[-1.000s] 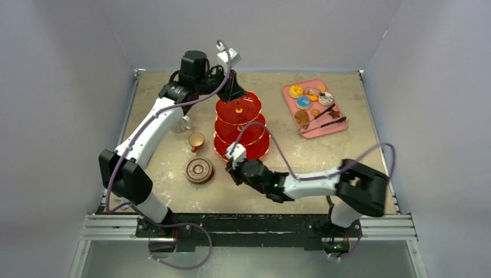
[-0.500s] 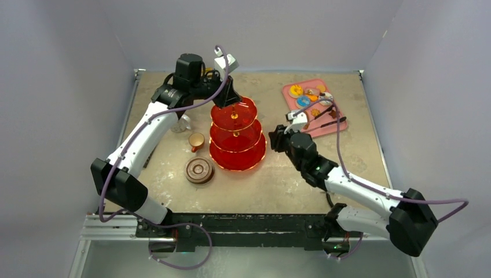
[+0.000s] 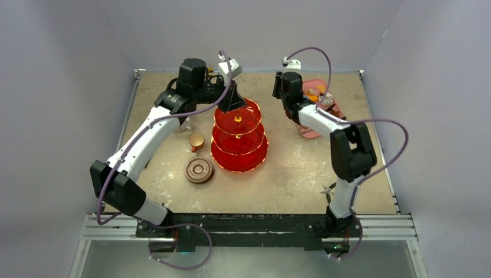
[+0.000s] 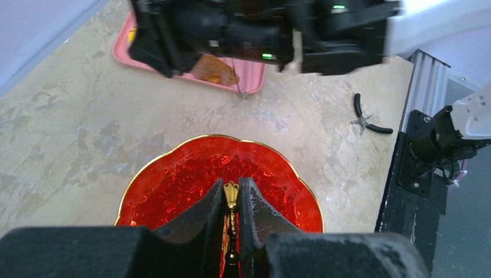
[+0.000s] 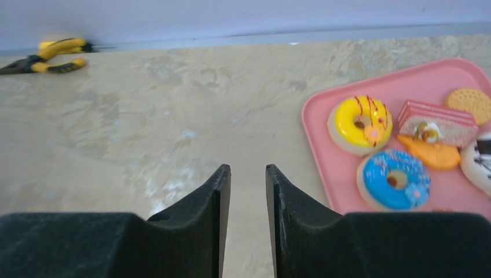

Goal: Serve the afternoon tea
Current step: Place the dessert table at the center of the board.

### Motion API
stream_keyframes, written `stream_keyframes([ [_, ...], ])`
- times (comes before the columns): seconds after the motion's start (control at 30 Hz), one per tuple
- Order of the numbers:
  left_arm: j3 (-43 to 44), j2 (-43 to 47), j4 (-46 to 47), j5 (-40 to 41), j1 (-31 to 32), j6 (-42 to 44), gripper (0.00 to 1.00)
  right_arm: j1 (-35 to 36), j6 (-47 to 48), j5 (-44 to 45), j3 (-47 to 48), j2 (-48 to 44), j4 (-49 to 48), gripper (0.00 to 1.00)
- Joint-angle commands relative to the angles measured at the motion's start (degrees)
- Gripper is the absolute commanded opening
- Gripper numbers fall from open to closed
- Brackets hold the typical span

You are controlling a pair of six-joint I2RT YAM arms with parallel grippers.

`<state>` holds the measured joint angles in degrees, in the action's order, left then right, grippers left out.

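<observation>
**Ann:** Left gripper (image 4: 231,185) is right on top of the red three-tier stand (image 3: 239,147), fingers pressed in from both sides on the gold handle (image 4: 231,196). That's a firm pinch.

**Ben:** The stand itself sits mid-table (image 3: 289,174). The brown cup (image 3: 197,141) is at its 9 o'clock, and the saucer (image 3: 199,171) is at 8 o'clock, apart from the cup. A pale mug (image 3: 185,123) peeks out at 10 o'clock, half hidden behind the left arm.

**Ann:** Over to the right gripper (image 5: 248,169): it's out at 1 o'clock from the stand, hanging over bare tabletop just beside the pink tray (image 5: 440,75). Its jaws are a narrow gap apart with nothing between them.

**Ben:** The pastries lie on that tray: a yellow doughnut (image 5: 360,123), a blue doughnut (image 5: 394,178), a pink layered slice (image 5: 437,120) and a round biscuit (image 5: 469,104).

**Ann:** And yellow-handled pliers (image 5: 49,53) lie by the far wall, at 10 o'clock from the right gripper's fingertips.
</observation>
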<state>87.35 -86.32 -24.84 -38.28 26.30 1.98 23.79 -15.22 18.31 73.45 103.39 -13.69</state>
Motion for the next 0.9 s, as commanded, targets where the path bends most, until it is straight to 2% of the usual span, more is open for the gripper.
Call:
stream_keyframes([
  [0.0, 0.6, 1.6, 3.7, -1.1, 1.2, -1.2, 0.21, -3.1, 4.4, -3.0, 10.2, 9.0, 2.7, 0.32],
  [0.07, 0.6, 1.9, 2.9, -0.9, 1.2, -0.7, 0.36, -4.0, 4.7, -4.1, 13.2, 12.7, 3.7, 0.32],
  [0.17, 0.5, 2.6, 2.1, -0.3, 1.2, -0.3, 0.53, -5.1, 4.6, -5.2, 15.2, 16.6, 4.1, 0.32],
  [0.23, 0.8, 3.2, 2.0, 0.2, 1.2, -0.7, 0.75, -5.3, 4.6, -5.7, 15.9, 18.0, 4.2, 0.32],
  [0.27, 1.1, 3.4, 1.9, 0.4, 1.2, -0.9, 0.82, -5.4, 4.6, -5.8, 16.0, 18.6, 4.1, 0.31],
  [0.3, 1.7, 3.6, 1.9, 0.7, 1.2, -1.4, 0.85, -5.4, 4.7, -6.0, 16.2, 19.2, 4.0, 0.31],
  [0.47, 6.4, 4.8, 0.5, 5.2, 1.2, -3.8, 0.93, -5.8, 4.9, -5.5, 17.7, 22.1, 4.3, 0.32],
  [0.6, 11.2, 4.8, -4.3, 11.5, 0.7, -3.7, 0.96, -6.4, 5.7, -4.7, 18.9, 23.9, 4.6, 0.31],
  [0.77, 14.3, 5.4, -6.5, 13.1, -1.0, -4.0, 0.98, -7.0, 5.8, -4.6, 19.5, 24.4, 4.6, 0.32],
  [0.87, 15.9, 4.9, -7.4, 13.7, -1.5, -4.4, 0.99, -7.1, 5.9, -4.2, 18.9, 23.8, 4.2, 0.41],
])
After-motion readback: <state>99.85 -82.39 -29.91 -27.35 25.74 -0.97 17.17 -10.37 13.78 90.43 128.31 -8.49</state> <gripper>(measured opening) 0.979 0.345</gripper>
